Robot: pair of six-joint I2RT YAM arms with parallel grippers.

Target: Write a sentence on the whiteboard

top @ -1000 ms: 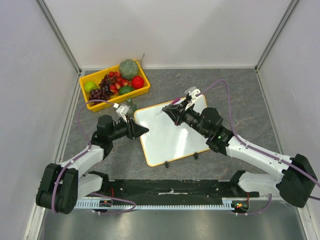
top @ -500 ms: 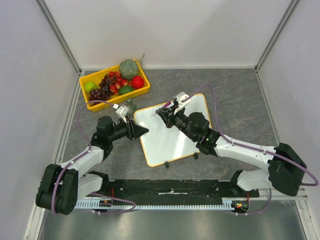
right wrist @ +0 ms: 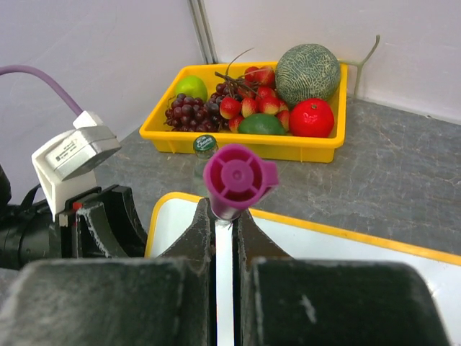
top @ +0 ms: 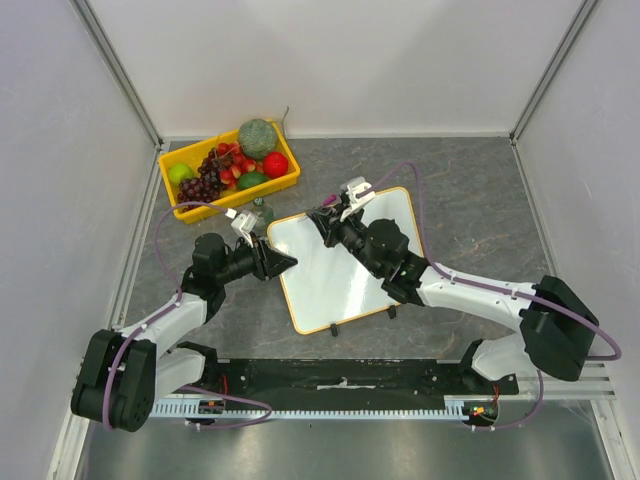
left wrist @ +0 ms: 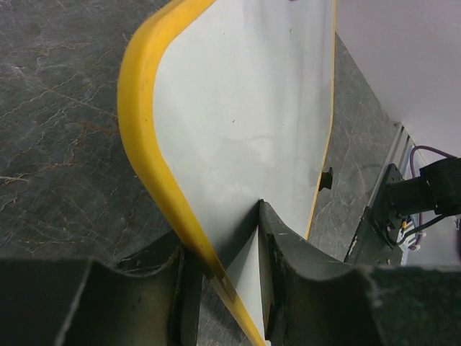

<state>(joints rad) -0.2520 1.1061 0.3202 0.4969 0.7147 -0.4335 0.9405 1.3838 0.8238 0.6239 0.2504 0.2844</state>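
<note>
The whiteboard (top: 335, 280), white with a thin yellow-orange frame, lies tilted on the grey table, its two black feet toward me. No sentence shows on its visible surface (left wrist: 245, 108). My left gripper (top: 283, 262) is shut on the board's left edge, and the yellow frame runs between its jaws (left wrist: 220, 277). My right gripper (top: 330, 222) hovers over the board's far edge. It is shut on a marker (right wrist: 236, 176), whose magenta end sticks up between the fingers (right wrist: 225, 220).
A yellow tray (top: 240, 197) of fruit stands at the back left, just past the board (right wrist: 238, 143). A small green-capped bottle (top: 262, 210) stands between the tray and the board. Enclosure walls close the left, right and back.
My right arm has moved slightly left along the board's far edge, still holding the marker. The left arm and the board have not moved.
</note>
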